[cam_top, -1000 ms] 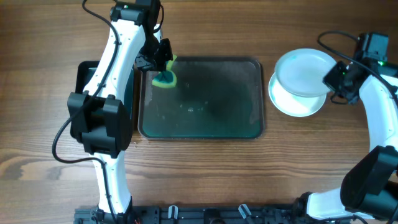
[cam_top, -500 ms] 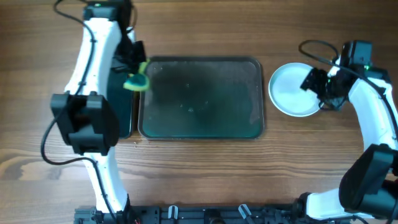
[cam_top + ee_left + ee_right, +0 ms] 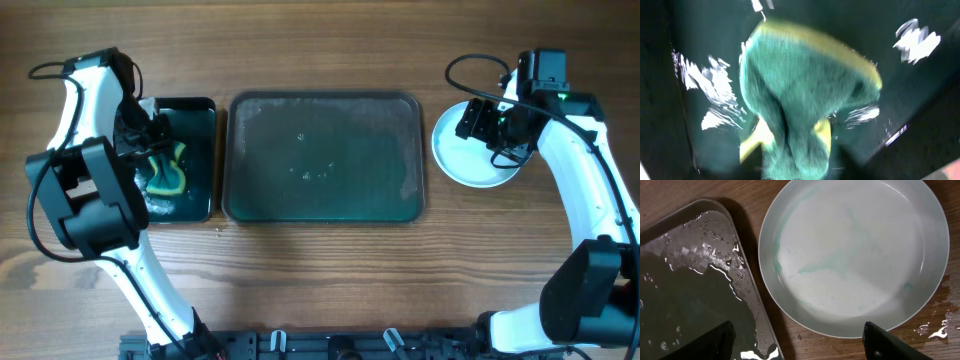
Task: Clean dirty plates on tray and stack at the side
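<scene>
One pile of plates sits on the tabletop just right of the tray in the overhead view. The tray is bare and wet, with no plate on it. I judge the clearing and stacking essentially done. From above the pile reads as a single disc, so I cannot count how many are in it. The right gripper hovers over the pile. At far left, the left gripper hangs over a smaller black tray with a sponge; its jaws are hidden by the arm.

In the left wrist view, the green-and-yellow sponge fills the blurred picture. It is folded as though pinched, but the jaws are opening to let it go, though the fingers themselves are hard to make out.

In the right wrist view, the jaws stand wide apart with nothing in them, above the near edge of the top plate. Faint teal streaks show across that plate, so a last wipe may be needed. Any plates beneath are hidden, and the tray is cut off at the left edge.
</scene>
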